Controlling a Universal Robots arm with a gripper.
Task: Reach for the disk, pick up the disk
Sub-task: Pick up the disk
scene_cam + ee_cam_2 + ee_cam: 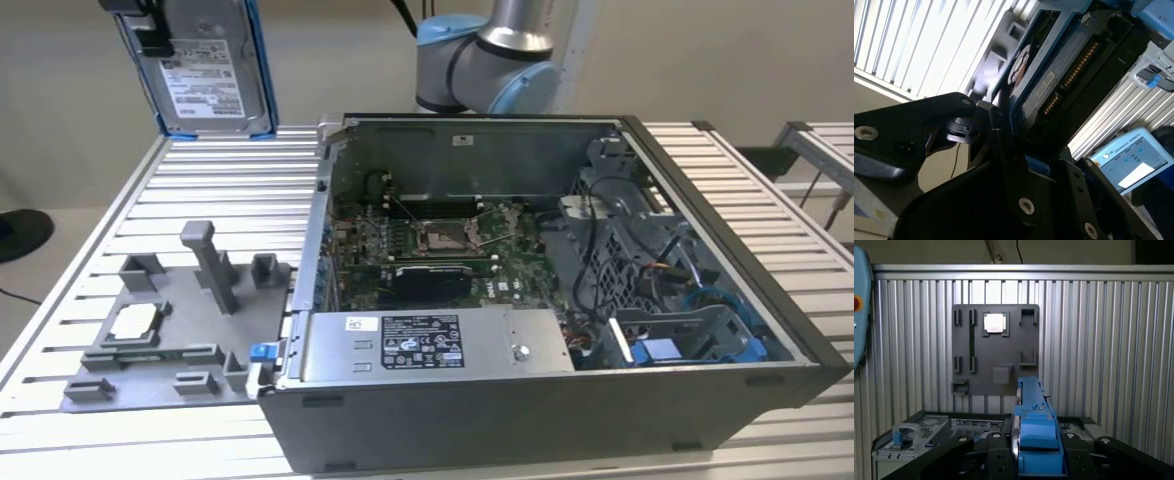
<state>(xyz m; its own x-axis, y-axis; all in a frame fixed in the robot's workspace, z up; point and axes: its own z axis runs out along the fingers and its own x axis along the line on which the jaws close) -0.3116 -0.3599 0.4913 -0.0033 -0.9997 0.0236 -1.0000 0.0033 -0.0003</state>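
Both jaws of the gripper pinch the disk upright, well above the slatted table.

Even light, glare on table, soft shadows

Under my pincer and the blue-railed silver-grey disk it clamps, air is free down to the ribbed aluminium table; there the dark grey pegged fixture plate and the open grey computer case rise.

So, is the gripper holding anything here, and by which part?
Yes: the gripper grips the silver-grey metal hard drive with blue rails by its upper end.
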